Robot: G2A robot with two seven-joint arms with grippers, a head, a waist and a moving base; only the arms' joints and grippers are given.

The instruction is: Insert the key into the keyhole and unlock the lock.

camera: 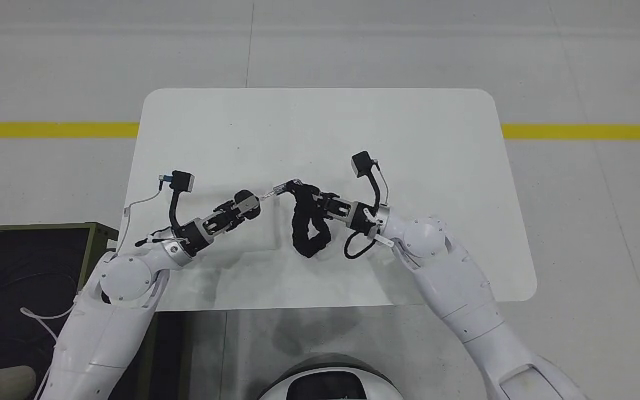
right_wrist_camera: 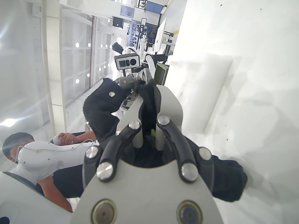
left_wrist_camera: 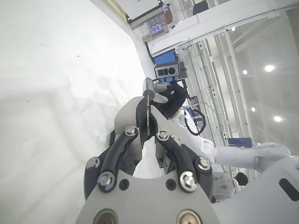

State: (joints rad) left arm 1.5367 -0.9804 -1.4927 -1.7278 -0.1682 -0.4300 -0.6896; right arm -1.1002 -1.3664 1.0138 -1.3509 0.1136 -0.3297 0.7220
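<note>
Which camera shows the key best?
The left wrist view: the key stands edge-on, pinched in the left claw, tip at the lock. The top view shows it as a thin silver sliver. In the right wrist view it is too unclear to tell.

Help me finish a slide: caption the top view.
Above a white table, the left gripper holds a key at the black lock gripped by the right gripper.
</note>
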